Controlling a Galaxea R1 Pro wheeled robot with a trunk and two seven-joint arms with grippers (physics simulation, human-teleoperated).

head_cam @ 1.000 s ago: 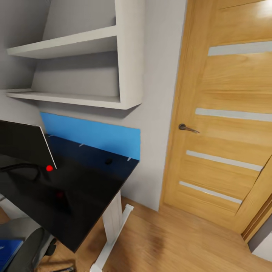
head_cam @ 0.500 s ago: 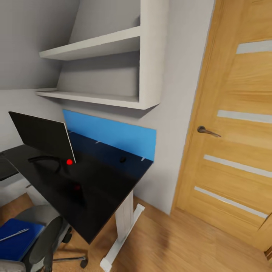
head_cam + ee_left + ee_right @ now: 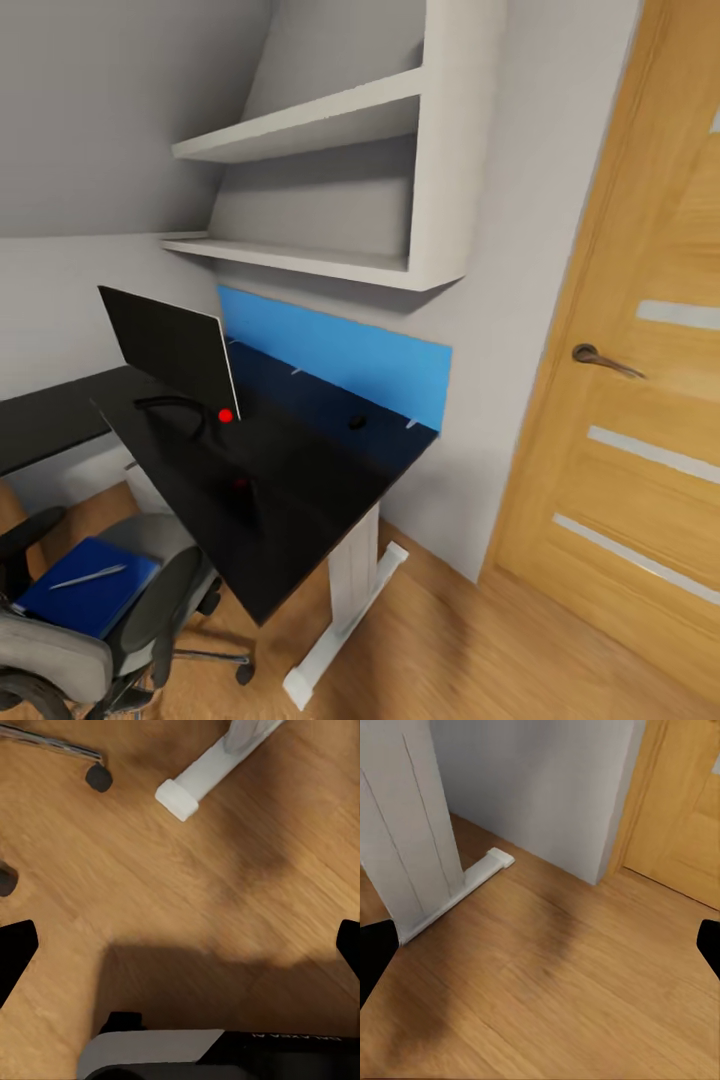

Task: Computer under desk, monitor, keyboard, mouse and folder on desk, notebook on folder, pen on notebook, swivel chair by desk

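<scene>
Head view has swung round to the left over the last second, so your camera moved, not the furniture. That's good news for you: the flat bright-blue folder (image 3: 88, 598) is now in shot, lying on the seat of the grey-upholstered swivel chair (image 3: 95, 640), with the slim white-silver pen (image 3: 88, 576) resting on top of it. A second ago you only had a sliver of blue at the frame edge.

Next to the chair, the glossy black desk (image 3: 300, 500) on its white leg (image 3: 350, 590) carries the wide black monitor (image 3: 170, 350), red light at its lower corner, so that part looks sorted. A small black rounded thing (image 3: 357, 422) sits near the blue wall panel (image 3: 340, 350) at the desk's back edge; probably the mouse, but it's too tiny to be sure.

Stuff you can't see well: the chair is cut off at the frame's lower corner, and I can't make out a notebook under the pen.

Both wrist views look down at the light wood floor (image 3: 555, 997). The left gripper (image 3: 180, 945) and right gripper (image 3: 540, 945) each show dark fingertips at opposite edges, so the fingers are spread wide, holding nothing.
</scene>
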